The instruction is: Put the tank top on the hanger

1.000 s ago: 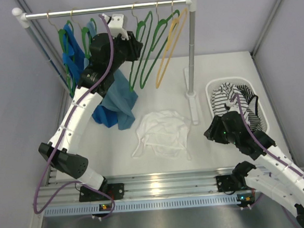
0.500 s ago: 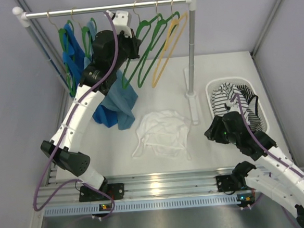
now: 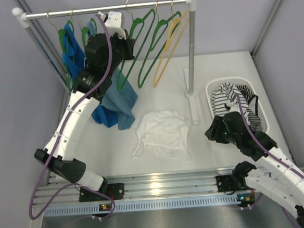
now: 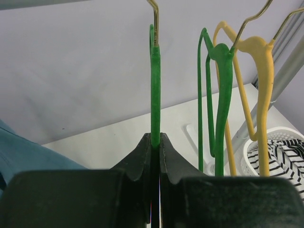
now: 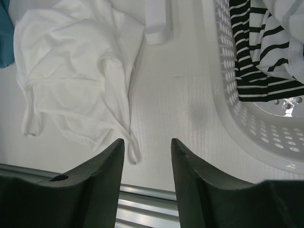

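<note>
The white tank top (image 3: 163, 133) lies crumpled on the table in front of the rack, and shows again in the right wrist view (image 5: 76, 71). Up at the rail, my left gripper (image 3: 126, 42) (image 4: 155, 137) is shut on the shoulder of a green hanger (image 3: 136, 44) (image 4: 155, 85), whose metal hook is at the rail. My right gripper (image 3: 211, 131) (image 5: 147, 142) hovers open low over the table between the tank top and the basket, with nothing between its fingers. One loose strap (image 5: 130, 142) of the tank top lies just ahead of its left finger.
More green hangers (image 3: 160, 40) and a yellow hanger (image 3: 170, 45) hang on the rail (image 3: 82, 11). Blue tank tops (image 3: 73, 51) hang at the left, blue cloth (image 3: 117, 103) droops below. The rack post (image 3: 189, 54) stands beside a white basket (image 3: 211, 91) holding a striped garment (image 3: 240, 105).
My left gripper has closed on the green hanger and shifted left and up along the rail, tilting the hanger with it. The right arm and the tank top have not moved.
</note>
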You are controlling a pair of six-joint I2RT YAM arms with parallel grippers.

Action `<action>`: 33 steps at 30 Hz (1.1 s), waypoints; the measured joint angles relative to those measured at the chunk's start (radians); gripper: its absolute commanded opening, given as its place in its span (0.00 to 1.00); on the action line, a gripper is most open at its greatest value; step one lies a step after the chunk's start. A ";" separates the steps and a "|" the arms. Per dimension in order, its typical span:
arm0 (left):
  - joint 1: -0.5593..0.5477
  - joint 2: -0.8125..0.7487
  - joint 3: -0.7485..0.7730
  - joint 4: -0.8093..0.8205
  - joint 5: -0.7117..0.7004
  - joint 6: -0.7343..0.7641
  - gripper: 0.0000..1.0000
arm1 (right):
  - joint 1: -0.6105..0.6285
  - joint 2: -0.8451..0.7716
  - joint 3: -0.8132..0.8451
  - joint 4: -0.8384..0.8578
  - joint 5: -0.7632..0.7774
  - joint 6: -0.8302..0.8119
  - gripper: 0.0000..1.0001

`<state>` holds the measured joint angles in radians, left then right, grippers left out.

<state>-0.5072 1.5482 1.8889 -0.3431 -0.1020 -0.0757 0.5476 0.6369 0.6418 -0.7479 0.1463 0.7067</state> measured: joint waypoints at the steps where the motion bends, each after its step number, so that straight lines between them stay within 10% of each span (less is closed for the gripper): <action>1: 0.000 -0.011 -0.009 0.000 -0.001 0.000 0.00 | 0.000 0.000 0.000 0.000 0.000 0.000 0.44; 33: 0.000 -0.702 -0.737 -0.210 0.063 -0.070 0.00 | 0.074 0.147 -0.006 0.117 -0.089 -0.048 0.42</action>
<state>-0.5072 0.8459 1.1522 -0.5529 -0.0395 -0.1459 0.6216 0.7837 0.6353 -0.6312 0.0574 0.6586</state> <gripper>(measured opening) 0.094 0.427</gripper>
